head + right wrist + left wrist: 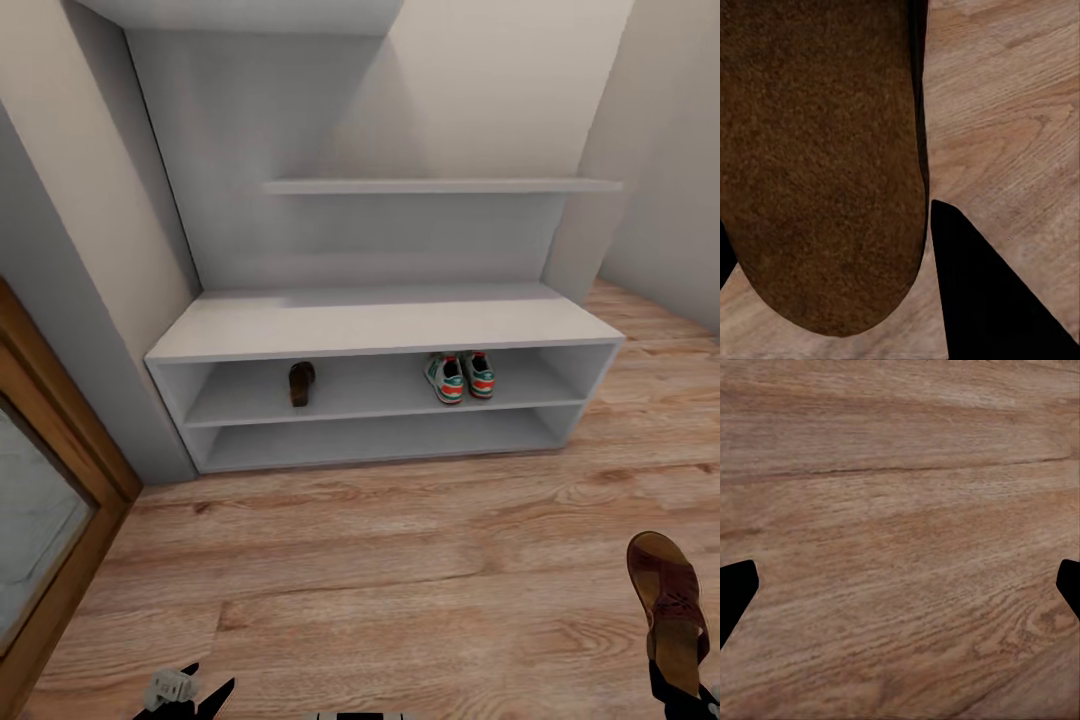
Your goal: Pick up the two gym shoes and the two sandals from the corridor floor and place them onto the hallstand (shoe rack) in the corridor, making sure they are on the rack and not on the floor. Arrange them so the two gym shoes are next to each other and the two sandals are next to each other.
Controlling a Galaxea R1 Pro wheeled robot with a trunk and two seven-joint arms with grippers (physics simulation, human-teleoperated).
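Floor (400,560) — matt wood-grain planks. Shoe rack (380,320) — smooth, matt pale grey panels. Sandal (817,150) — brown sole, rough and grainy, cork-like.

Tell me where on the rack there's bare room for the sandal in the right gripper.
The upper open shelf of the hallstand has a wide bare stretch between the shelved sandal and the gym shoes; beside that sandal suits pairing. The lower shelf and bench top are bare. It is crowded only around the shoes. The right gripper holds the second sandal.
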